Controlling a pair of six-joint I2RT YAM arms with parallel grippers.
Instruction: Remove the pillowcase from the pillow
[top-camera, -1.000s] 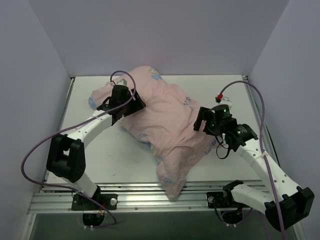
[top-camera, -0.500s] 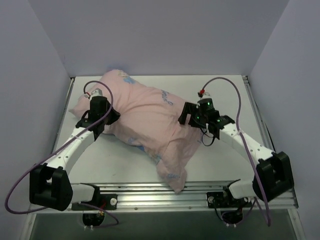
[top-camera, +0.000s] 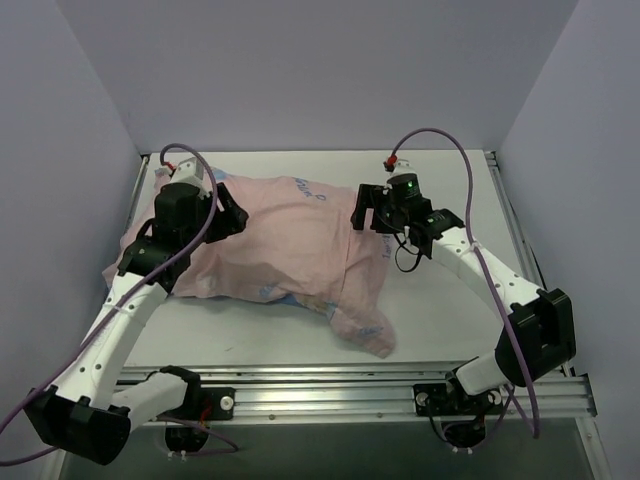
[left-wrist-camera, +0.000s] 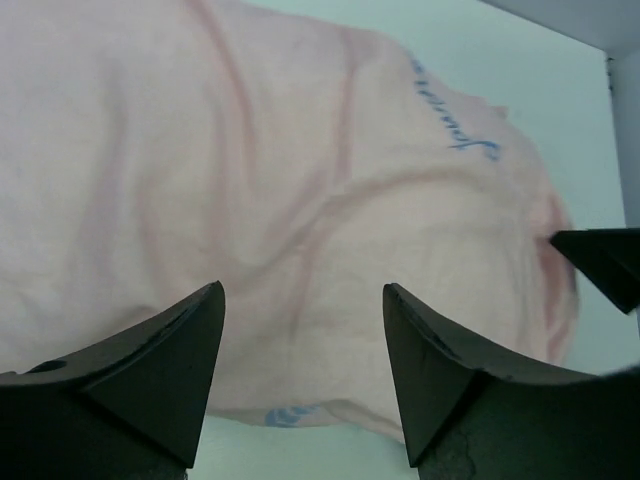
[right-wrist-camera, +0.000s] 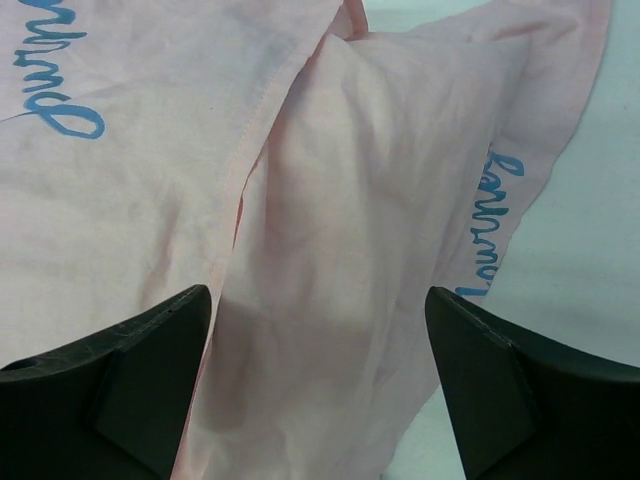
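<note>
Fingers (left-wrist-camera: 150, 370) of our left gripper (left-wrist-camera: 300, 300) are spread with nothing between them, and our right gripper (right-wrist-camera: 318, 300) is likewise released. Both hover well above pink cloth. Beneath us the table (top-camera: 450, 300) carries the pillowcase (top-camera: 290, 240), pink side up, lying across its middle and left. It is plump enough that we judge the pillow is inside, though we cannot see it. A limp flap (top-camera: 365, 335) trails toward the near edge. Blue lettering (right-wrist-camera: 60, 110) runs beside a hem. If we pinch too deep we may catch the pillow too and drag the whole bundle, perhaps off the left side, instead of sliding the cover free.
</note>
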